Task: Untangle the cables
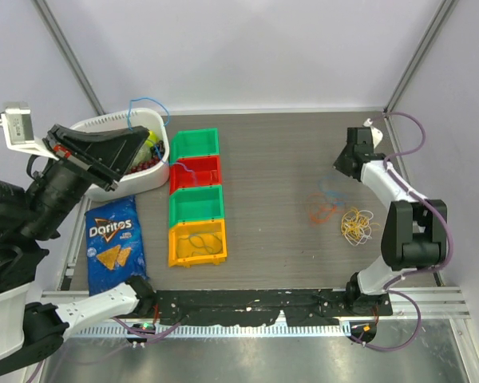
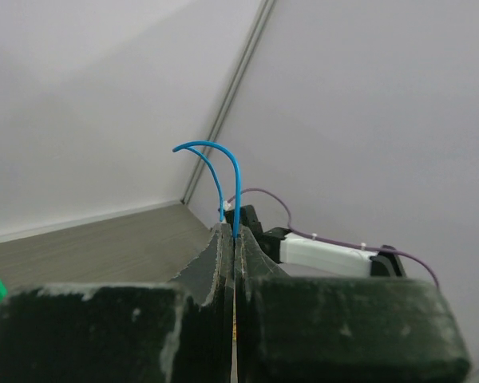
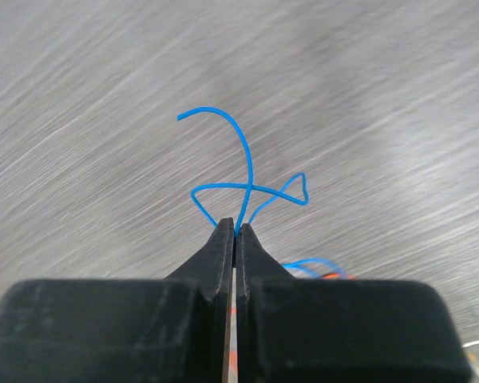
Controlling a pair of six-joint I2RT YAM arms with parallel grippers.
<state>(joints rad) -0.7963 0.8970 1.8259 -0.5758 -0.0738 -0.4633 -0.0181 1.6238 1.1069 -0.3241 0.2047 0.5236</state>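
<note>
Left fingers [image 2: 228, 235] pinched closed on a blue cable end [image 2: 235, 179] raised far left, right fingers [image 3: 235, 231] clamped on a blue strand [image 3: 249, 175], tangled pile [image 1: 341, 212] on the surface [image 1: 271, 159] just beside them, right arm nearer.

4 bins [image 1: 196, 209], 1 basket [image 1: 104, 122], 1 chip bag [image 1: 114, 243]

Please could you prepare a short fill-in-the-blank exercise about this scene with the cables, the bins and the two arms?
1. The cable pinched in the left hand is ____ in colour.
2. The yellow cable lies on the table beside the ____ arm.
3. The Doritos bag lies on the ____ side of the yellow bin.
Missing words: blue; right; left.
</note>
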